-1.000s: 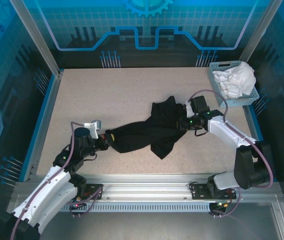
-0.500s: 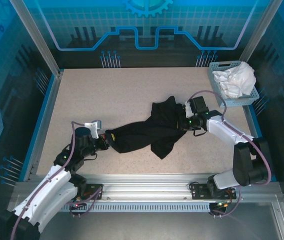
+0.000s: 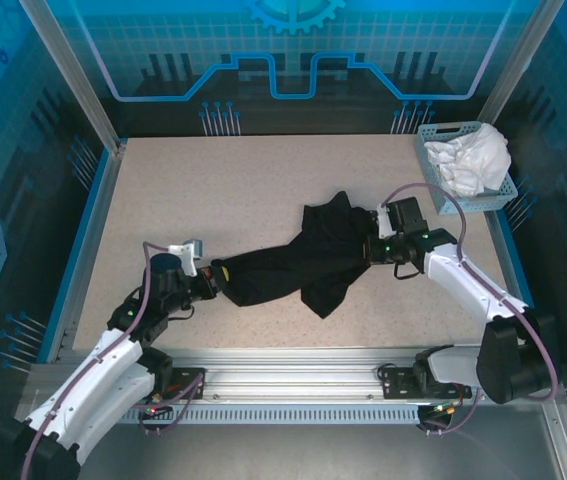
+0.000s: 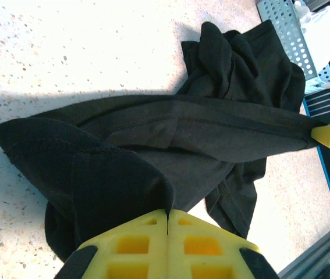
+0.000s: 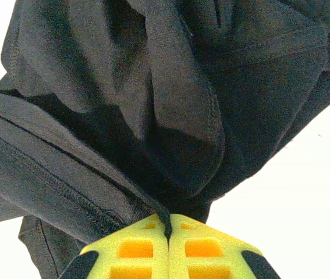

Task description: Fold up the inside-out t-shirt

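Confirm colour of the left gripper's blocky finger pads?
Bright yellow pads; clearest in the left wrist view.

Pretty clearly a robotics lab test cell, not anybody's home. The speckled tabletop [image 3: 233,190] is boxed in by aluminium frame posts [image 3: 70,70] and blue panels [image 3: 293,60] printed with gear and circuit graphics, standing beyond and to either side of the right tool [image 3: 371,248]. The left arm [image 3: 103,360] and right arm [image 3: 463,285] are bolted to a metal rail [image 3: 293,385] on the near side of the left tool [image 3: 213,280], with a loose cable [image 3: 423,185] looping off the right one. A perforated plastic basket [image 3: 425,152] sits in the corner beyond the right tool, off to its right.
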